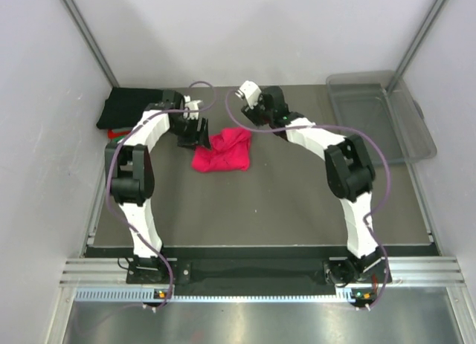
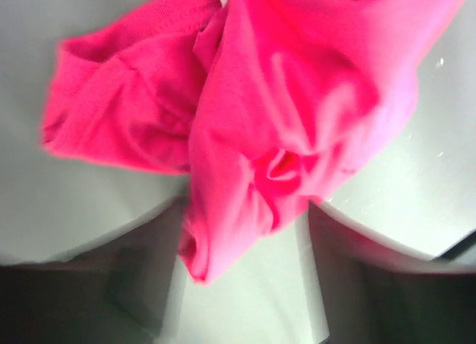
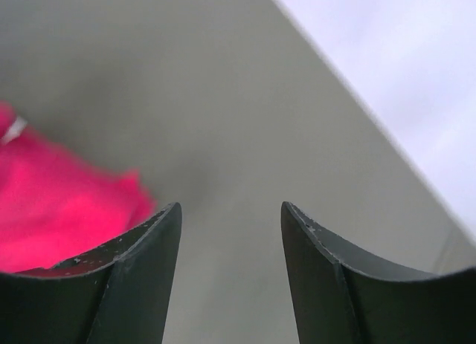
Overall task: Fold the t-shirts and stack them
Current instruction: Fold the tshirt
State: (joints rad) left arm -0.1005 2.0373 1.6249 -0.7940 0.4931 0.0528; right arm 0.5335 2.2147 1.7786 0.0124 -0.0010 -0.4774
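Left tool (image 2: 249, 225) looked open over the pink tee (image 2: 297, 99), blurry; right tool (image 3: 230, 240) apart, empty. I feared single-point lift would bunch it.

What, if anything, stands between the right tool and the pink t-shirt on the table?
Seen from above, a purple cable does. The right tool is open and hovers past the far edge of the pink t-shirt. Only the cable and bare table show between them.
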